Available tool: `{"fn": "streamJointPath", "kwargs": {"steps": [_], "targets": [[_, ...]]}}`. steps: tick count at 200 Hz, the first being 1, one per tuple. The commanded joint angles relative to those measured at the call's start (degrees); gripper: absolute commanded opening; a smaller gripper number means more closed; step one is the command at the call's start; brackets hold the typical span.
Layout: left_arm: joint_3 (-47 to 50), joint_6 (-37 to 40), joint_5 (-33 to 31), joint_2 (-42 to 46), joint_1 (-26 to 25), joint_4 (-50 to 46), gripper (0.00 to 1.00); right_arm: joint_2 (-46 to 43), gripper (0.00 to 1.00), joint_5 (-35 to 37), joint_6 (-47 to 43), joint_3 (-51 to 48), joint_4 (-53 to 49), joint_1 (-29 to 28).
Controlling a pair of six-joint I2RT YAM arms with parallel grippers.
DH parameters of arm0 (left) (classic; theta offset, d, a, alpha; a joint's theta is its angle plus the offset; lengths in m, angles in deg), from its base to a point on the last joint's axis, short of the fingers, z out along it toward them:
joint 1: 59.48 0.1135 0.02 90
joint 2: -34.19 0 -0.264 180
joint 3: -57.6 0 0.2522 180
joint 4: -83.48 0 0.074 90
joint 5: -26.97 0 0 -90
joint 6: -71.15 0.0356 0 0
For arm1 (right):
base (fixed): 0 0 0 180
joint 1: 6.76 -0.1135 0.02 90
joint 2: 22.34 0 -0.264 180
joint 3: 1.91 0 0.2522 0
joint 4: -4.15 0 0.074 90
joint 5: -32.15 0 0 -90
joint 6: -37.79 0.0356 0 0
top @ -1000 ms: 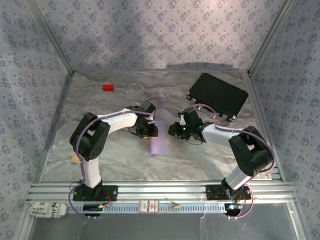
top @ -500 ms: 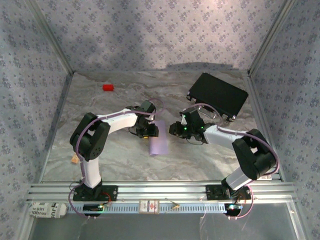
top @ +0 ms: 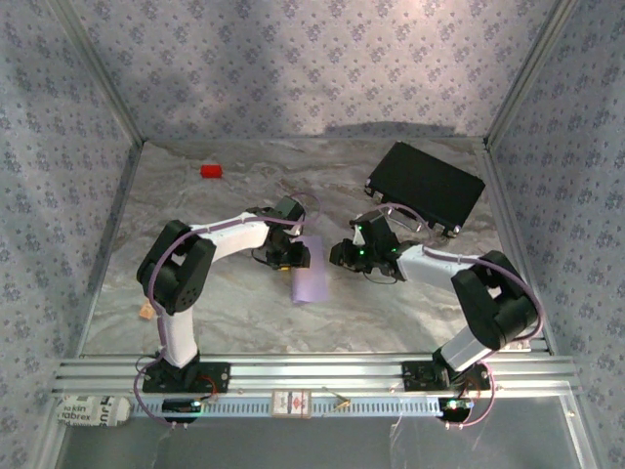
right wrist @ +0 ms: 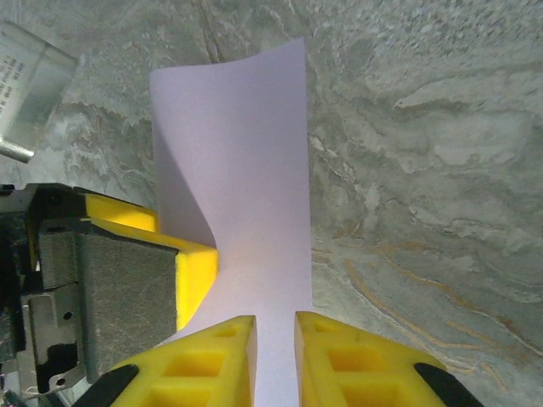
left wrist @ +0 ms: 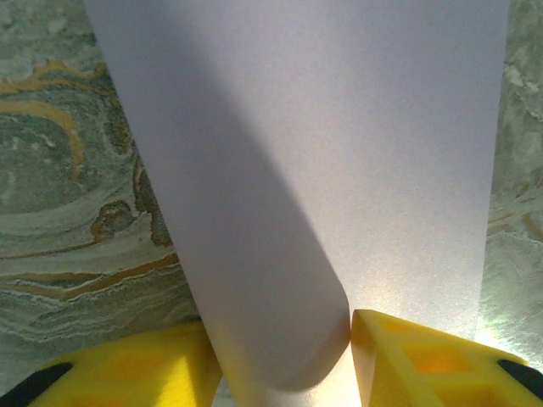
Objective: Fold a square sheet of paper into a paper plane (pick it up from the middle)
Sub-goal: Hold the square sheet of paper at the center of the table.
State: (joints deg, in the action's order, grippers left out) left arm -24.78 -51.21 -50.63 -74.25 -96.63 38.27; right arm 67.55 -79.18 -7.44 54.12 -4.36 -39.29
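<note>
Loosely, left fingers (left wrist: 407, 360) hold the square sheet of paper (left wrist: 339, 153); right fingers (right wrist: 344, 360) ajar.

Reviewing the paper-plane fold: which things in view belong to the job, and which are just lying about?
Part of the job:
- square sheet of paper, curled
- left hand, pinching the sheet
- right hand, at the sheet

Lying about:
- red block
- black rectangular case

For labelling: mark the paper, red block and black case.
paper (top: 312, 280), top external view, lower flat part
red block (top: 211, 171), top external view, top face
black case (top: 426, 186), top external view, lid centre
</note>
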Motion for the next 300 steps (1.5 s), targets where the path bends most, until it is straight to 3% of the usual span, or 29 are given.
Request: {"fn": "streamJointPath", "kwargs": {"steps": [1, 28, 139, 210, 300], "targets": [[2.26, 1.25, -6.69, -5.10, 0.50, -1.73, 0.47, 2.70, 0.15, -3.02, -0.04, 2.02, 1.26, -0.59], [2.44, 1.27, -6.69, -5.16, 0.47, -1.76, 0.47, 5.37, 0.00, -3.92, 0.29, 3.51, 2.64, -1.73], [2.51, 1.07, -6.42, -5.72, 0.00, -1.39, 0.47, 13.70, 0.00, -6.70, 1.33, 7.65, 5.45, -3.41], [2.38, 0.44, -6.01, -5.49, -0.08, -1.26, 0.47, 16.48, 0.00, -4.30, -2.60, 5.60, -0.91, -3.36], [1.32, -3.95, 0.72, 8.77, 2.61, 1.05, 0.55, 16.30, 0.00, -5.35, -11.01, 6.86, -8.12, -0.32]]}}
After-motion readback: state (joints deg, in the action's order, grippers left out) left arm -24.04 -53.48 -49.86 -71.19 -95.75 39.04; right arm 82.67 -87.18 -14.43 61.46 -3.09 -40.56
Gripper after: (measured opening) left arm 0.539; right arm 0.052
